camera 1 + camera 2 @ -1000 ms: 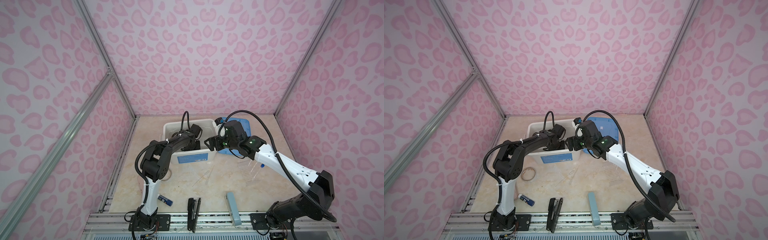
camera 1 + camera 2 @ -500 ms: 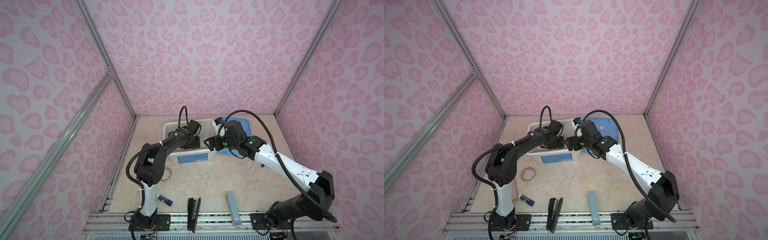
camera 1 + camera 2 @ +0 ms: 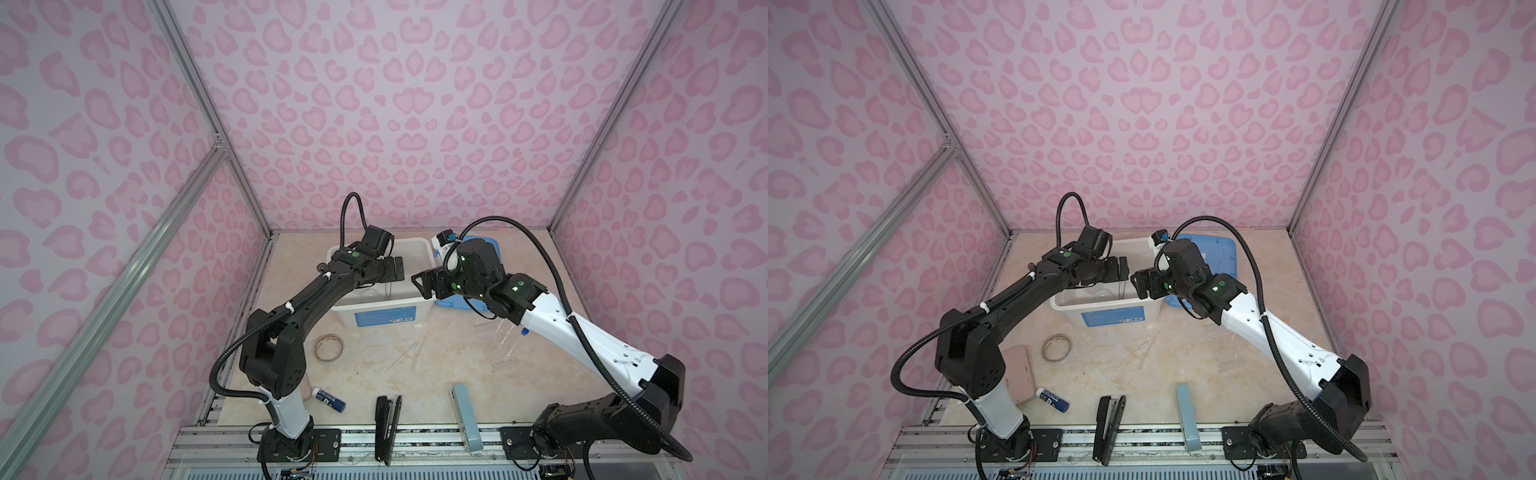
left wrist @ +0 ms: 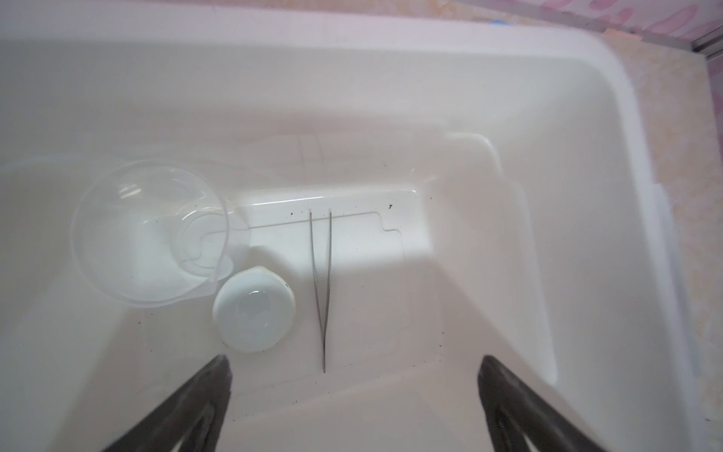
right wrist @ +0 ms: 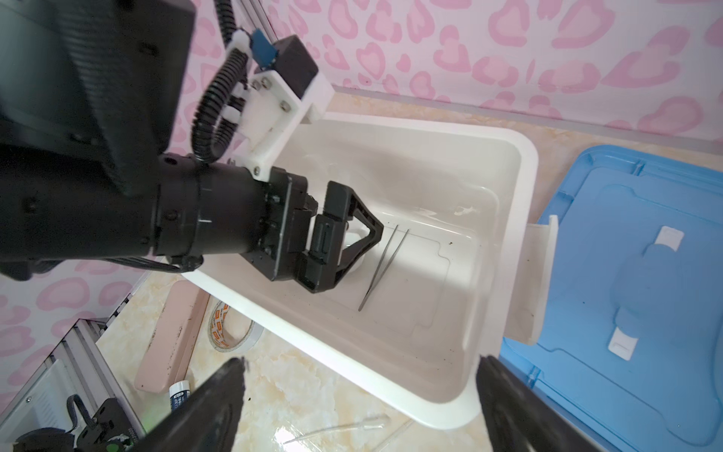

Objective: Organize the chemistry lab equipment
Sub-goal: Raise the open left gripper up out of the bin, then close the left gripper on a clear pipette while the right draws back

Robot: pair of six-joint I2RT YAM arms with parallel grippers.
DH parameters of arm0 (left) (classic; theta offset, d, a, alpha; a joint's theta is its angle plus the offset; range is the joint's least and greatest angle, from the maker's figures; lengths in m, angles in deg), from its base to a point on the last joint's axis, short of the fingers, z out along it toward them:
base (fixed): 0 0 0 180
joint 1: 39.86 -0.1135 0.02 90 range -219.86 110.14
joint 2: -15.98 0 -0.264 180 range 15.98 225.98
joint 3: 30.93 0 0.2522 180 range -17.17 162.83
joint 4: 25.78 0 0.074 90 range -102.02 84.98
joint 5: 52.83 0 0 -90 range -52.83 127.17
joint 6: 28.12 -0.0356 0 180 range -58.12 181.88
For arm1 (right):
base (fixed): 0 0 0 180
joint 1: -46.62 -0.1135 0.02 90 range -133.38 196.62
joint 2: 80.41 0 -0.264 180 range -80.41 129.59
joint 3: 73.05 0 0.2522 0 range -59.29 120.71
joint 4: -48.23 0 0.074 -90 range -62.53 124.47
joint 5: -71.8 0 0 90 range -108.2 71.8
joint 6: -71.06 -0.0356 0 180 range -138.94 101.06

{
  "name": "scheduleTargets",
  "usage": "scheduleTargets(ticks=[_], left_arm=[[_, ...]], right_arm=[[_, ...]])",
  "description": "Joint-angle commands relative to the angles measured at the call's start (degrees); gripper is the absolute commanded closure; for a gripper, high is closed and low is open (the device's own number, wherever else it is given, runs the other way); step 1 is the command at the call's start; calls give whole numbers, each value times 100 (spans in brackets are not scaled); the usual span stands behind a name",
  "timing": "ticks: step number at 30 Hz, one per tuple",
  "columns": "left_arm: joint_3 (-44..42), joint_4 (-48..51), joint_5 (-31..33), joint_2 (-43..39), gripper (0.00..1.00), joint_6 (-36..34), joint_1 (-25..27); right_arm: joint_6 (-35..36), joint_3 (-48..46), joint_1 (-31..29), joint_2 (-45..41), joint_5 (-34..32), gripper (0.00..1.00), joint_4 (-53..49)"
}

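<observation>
The fingers (image 4: 217,375) of the left gripper (image 4: 354,366) stood wide apart with nothing between them, above the floor of the white bin (image 4: 469,35). On that floor lay a pair of metal tweezers (image 4: 321,281), flat, prongs slightly spread. Just beside the tweezers sat a small white dish (image 4: 254,309). A clear beaker (image 4: 148,235) stood upright, its mouth just beside the dish, near the bin's front wall.

The fingers (image 5: 227,383) of the right gripper (image 5: 360,364) were likewise spread and empty. This gripper hung over the bin's front right corner, near the blue lid (image 5: 626,274) that lay flat on the table against the bin's right side.

The bin stood at the middle of the table's far edge. Two thin clear droppers (image 3: 409,353) lay in the middle of the table, in front of the bin.

A tape roll (image 3: 329,348) lay toward the left edge. A glue stick (image 3: 328,400), a black stapler (image 3: 388,428) and a pale-blue stapler (image 3: 465,415) lay along the front edge, well apart from the bin.
</observation>
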Motion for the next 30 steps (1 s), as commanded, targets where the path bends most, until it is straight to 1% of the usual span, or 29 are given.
scheduleTargets(ticks=[1,4,7,9,10,12,15,17,19,20,22,27,28,30], left_arm=[[-59,131,-110,-438,2,-71,6],[-8,330,-320,-837,2,-96,6],[21,558,-433,-1255,2,-302,28],[-27,688,-473,-1591,2,-377,32],[-98,720,-529,-1764,2,-391,33],[-259,749,-758,-2081,2,-477,36],[-624,752,-1055,-2508,2,-540,90],[-901,760,-1096,-2783,2,-541,181],[-1075,803,-1277,-2984,1,-489,318],[-1279,784,-1365,-3079,0,-357,404],[-1558,720,-1498,-3187,4,-177,652],[-2160,551,-1432,-3192,5,-42,1402],[-2266,478,-1415,-3175,6,-9,1502],[-2506,326,-1309,-3146,11,145,1669]], right_arm=[[-86,-123,-66,-161,-219,4,-65],[-306,-318,-91,-407,-307,4,11],[-509,-597,-194,-693,-356,4,190],[-590,-686,-270,-796,-454,3,93],[-652,-679,-324,-825,-583,1,-79],[-679,-689,-428,-889,-671,1,-334],[-719,-983,-605,-1144,-595,1,-302],[-804,-1181,-659,-1310,-564,1,-324],[-898,-1430,-718,-1485,-620,2,-380],[-952,-1608,-750,-1589,-638,1,-390],[-1060,-1966,-761,-1783,-650,2,-406],[-1322,-2889,-760,-2246,-554,2,-253],[-1374,-3008,-766,-2311,-514,2,-218],[-1459,-3227,-770,-2445,-504,2,-197]])
